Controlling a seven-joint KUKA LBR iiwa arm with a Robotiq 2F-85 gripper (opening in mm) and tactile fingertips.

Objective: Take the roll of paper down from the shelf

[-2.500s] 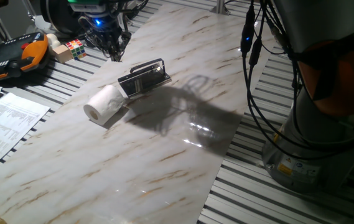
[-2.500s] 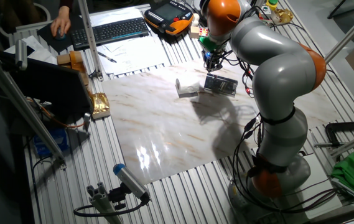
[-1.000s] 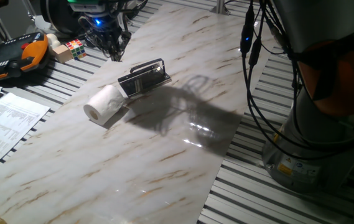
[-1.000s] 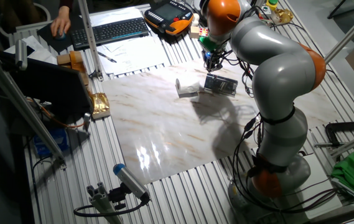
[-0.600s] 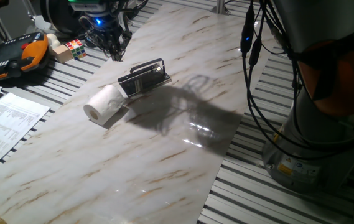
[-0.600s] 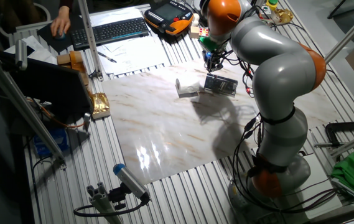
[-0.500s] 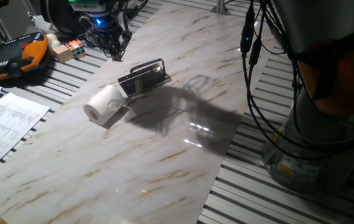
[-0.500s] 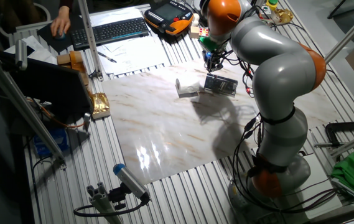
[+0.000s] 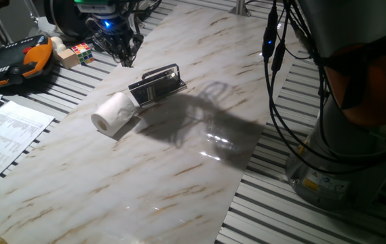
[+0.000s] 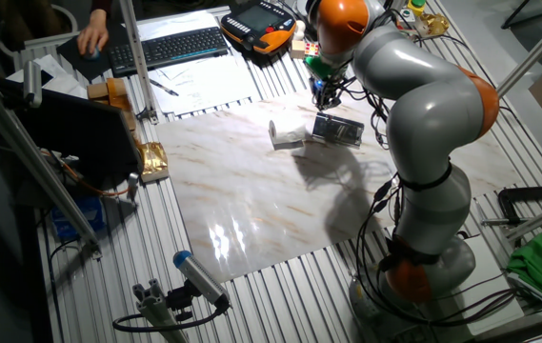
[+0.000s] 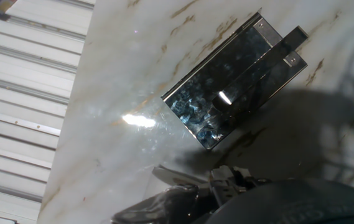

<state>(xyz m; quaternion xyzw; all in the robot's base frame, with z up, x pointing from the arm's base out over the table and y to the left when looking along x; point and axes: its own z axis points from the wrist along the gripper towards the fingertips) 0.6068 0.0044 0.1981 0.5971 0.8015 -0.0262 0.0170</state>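
Observation:
The roll of paper (image 9: 114,114) lies on its side on the marble tabletop, its far end against the left end of the shelf (image 9: 157,84). The shelf is a low shiny metal holder with a flat metal bar, and it holds nothing. Both show in the other fixed view, roll (image 10: 285,134) and shelf (image 10: 337,129). My gripper (image 9: 125,59) hangs above the table's far edge, behind the shelf and apart from both. Its fingers look drawn together and hold nothing. The hand view shows the bare shelf (image 11: 234,81) beyond the fingertips (image 11: 229,180); the roll is out of that view.
A black-and-orange case (image 9: 16,61), a colour cube (image 9: 82,51) and printed sheets (image 9: 6,135) lie left of the marble slab. A keyboard (image 10: 170,46) and a person's hand (image 10: 90,38) are at the far side. My arm's base (image 9: 342,149) and its cables stand at the right.

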